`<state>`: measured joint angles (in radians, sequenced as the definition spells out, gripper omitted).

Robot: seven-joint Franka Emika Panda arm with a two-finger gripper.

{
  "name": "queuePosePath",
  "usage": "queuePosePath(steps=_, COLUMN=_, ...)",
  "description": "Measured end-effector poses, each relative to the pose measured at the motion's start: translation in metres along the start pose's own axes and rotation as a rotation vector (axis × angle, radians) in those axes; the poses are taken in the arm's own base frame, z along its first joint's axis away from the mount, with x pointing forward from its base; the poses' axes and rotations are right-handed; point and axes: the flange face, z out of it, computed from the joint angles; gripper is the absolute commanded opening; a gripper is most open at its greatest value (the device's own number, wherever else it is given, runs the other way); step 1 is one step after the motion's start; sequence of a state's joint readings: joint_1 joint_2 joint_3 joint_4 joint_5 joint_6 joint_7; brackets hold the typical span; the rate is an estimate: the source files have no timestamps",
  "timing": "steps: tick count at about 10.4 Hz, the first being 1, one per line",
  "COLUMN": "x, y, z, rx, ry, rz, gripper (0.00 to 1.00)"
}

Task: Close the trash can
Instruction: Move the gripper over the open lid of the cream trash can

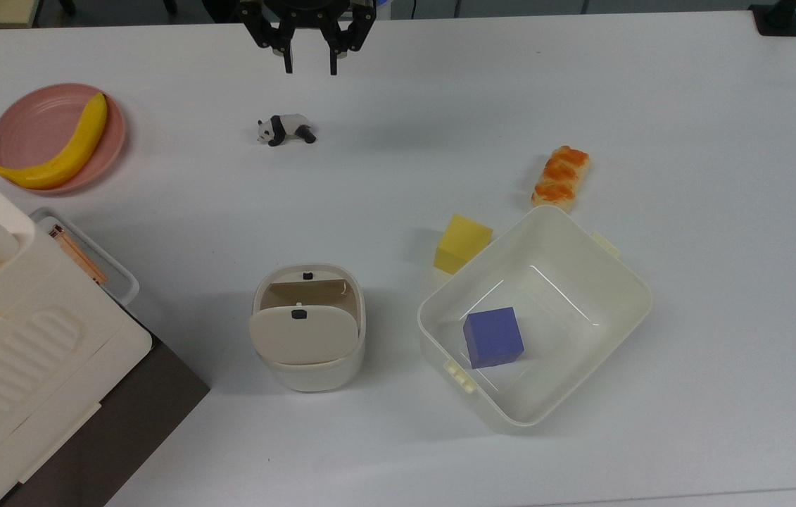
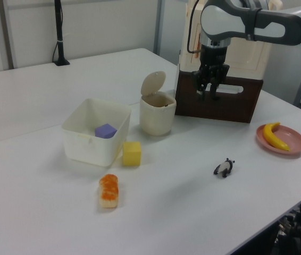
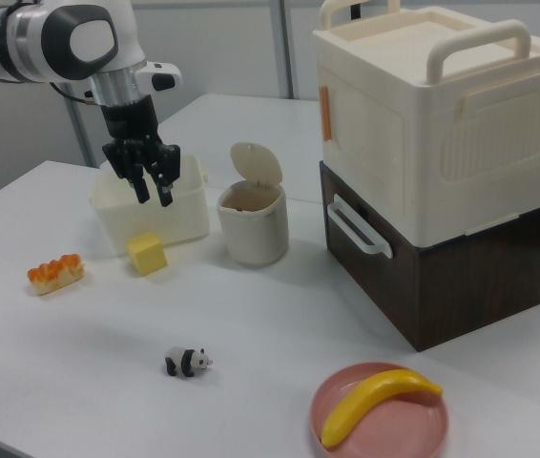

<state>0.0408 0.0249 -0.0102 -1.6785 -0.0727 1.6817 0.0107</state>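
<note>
The tool (image 1: 310,70) hangs above the surface (image 1: 686,282) at the top view's upper edge, above the panda figure (image 1: 285,130) and well apart from every object. Its two fingers (image 3: 141,196) point downward with a narrow gap between them and grip nothing.

The trash can (image 1: 308,327) stands upright near the middle of the surface. Its lid (image 2: 153,83) is raised on the hinge and tilted back, exposing the brown interior (image 1: 306,292). A small black button (image 1: 297,315) sits on the lid.

In the top view, the large cream tub (image 1: 623,282) lies to the trash can's right and holds a purple cube (image 1: 493,336). A yellow cube (image 1: 462,243) touches or sits just beside the tub's outer wall. An orange-topped food piece (image 1: 561,177) lies farther up and right.

A pink plate (image 1: 28,127) carrying a banana (image 1: 63,148) sits at the top view's left. A ribbed cream box (image 3: 432,124) rests on a dark brown cabinet (image 3: 442,267), beside the trash can.
</note>
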Motion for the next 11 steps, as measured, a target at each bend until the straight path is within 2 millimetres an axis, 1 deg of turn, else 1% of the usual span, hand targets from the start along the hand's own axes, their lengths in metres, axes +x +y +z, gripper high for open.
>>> queuePosePath(steps=1, x=0.0, y=0.0, z=0.0, rx=0.0, ry=0.0, rz=0.0, gripper=0.0)
queuePosePath(steps=4, x=0.001, y=-0.001, z=0.003, rx=0.0, ry=-0.005, rz=-0.002, gripper=0.0)
queuePosePath(steps=6, x=0.006, y=-0.001, z=0.004, rx=0.0, ry=-0.005, rz=-0.01, gripper=0.0)
queuePosePath(steps=7, x=0.013, y=-0.001, z=0.003, rx=0.0, ry=0.001, rz=-0.011, gripper=0.0)
queuePosePath(steps=9, x=0.033, y=-0.002, z=0.009, rx=-0.001, ry=0.014, rz=-0.011, gripper=0.0)
queuePosePath(steps=10, x=0.047, y=-0.002, z=0.01, rx=0.0, ry=0.071, rz=-0.011, gripper=0.0)
queuePosePath(steps=11, x=0.059, y=-0.002, z=0.005, rx=0.0, ry=0.146, rz=-0.01, gripper=0.0)
